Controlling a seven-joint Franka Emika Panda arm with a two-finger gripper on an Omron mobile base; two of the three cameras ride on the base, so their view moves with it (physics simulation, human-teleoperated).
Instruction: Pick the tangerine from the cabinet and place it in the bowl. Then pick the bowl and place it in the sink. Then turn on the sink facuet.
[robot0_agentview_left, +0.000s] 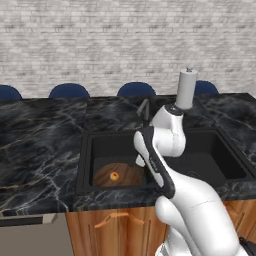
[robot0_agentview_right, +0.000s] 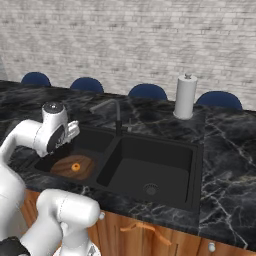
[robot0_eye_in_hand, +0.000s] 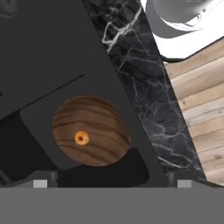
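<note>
Tangerine (robot0_agentview_left: 114, 176) in bowl (robot0_agentview_left: 127, 172), bowl down in left basin of sink (robot0_agentview_left: 210, 165): first two steps look done. Left: turn on faucet (robot0_agentview_right: 111, 108), untouched, just behind basins on counter (robot0_agentview_left: 40, 145). Pincer (robot0_agentview_right: 74, 131) above bowl, holding nothing; opening hard to tell. Bowl dark brown, grained; tangerine small, orange, centred.

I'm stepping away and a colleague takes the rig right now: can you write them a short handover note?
Gripper: above the left basin, holding nothing; whether open or shut cannot be told.
Tangerine: in the bowl.
Bowl: on the floor of the left basin of the sink.
Faucet: behind the sink, no water visible.
Done: tangerine in bowl, bowl in sink.
Left: turn on the faucet.
</note>
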